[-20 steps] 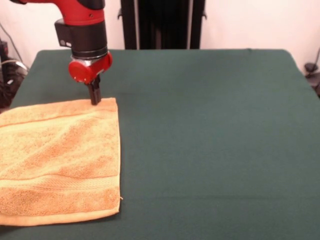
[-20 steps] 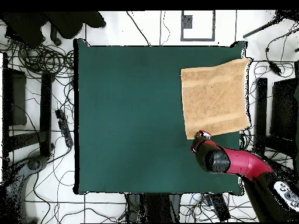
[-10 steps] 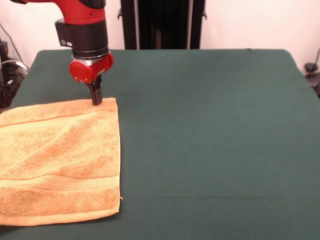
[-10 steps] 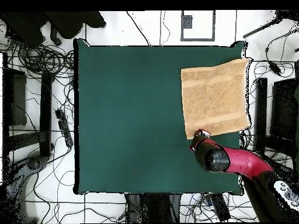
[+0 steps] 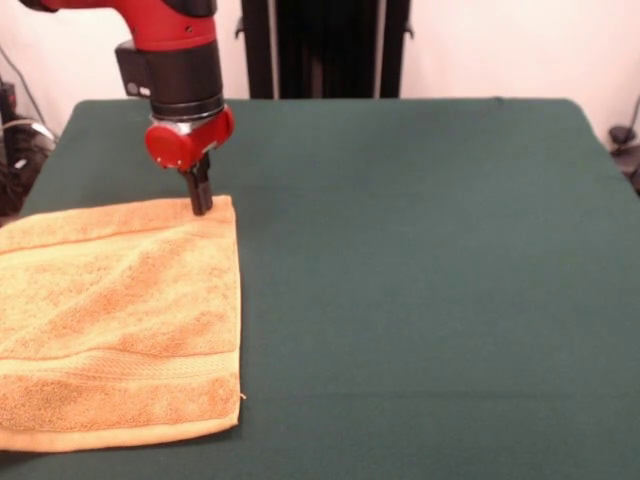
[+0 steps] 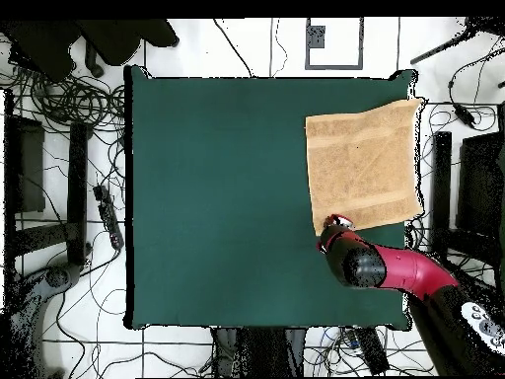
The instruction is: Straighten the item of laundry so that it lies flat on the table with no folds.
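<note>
Fingers (image 5: 201, 203) looked pinched close together with their tips at the towel's (image 5: 118, 318) far corner, though whether they held any cloth could not be told, and the towel lay spread nearly flat on the green surface (image 5: 430, 280), mostly beside and in front of them.

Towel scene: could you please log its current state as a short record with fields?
towel: golden-orange, spread out, no folds visible
towel place: table corner, one side reaching past the table edge
table: dark green cloth
claw: at the towel's far corner in the front view, tips at the towel edge
claw state: cannot tell
arm: red and black, over the table beside the towel
</note>
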Robot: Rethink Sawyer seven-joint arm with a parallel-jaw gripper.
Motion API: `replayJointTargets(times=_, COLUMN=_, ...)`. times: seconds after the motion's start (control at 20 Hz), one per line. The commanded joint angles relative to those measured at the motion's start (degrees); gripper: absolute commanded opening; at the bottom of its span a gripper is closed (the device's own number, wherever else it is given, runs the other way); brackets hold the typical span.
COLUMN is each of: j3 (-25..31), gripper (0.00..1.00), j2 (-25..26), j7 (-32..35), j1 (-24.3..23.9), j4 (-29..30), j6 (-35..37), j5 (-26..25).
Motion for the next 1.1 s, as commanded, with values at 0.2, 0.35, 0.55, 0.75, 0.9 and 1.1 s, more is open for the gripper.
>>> replayJointTargets(times=0.2, j3=3.80, gripper=0.00, j2=4.16, j7=9.77, j1=3.31, j4=-0.51, j6=1.63, j5=0.49)
replayJointTargets(times=0.35, j3=2.21, gripper=0.00, j2=7.06, j7=10.20, j1=4.07, j4=-2.91, j6=0.19, j5=-0.29)
replayJointTargets(times=0.55, j3=1.20, gripper=0.00, j2=8.52, j7=10.10, j1=4.23, j4=-4.30, j6=-0.78, j5=-0.90)
replayJointTargets(times=0.75, j3=-0.54, gripper=0.00, j2=9.75, j7=11.12, j1=5.71, j4=-5.24, j6=-2.05, j5=-1.31)
replayJointTargets(times=0.9, j3=-1.96, gripper=0.00, j2=10.73, j7=11.66, j1=6.69, j4=-6.23, j6=-2.88, j5=-1.66)
replayJointTargets(times=1.1, j3=-5.35, gripper=0.00, j2=11.58, j7=13.65, j1=9.74, j4=-7.47, j6=-3.58, j5=-1.48)
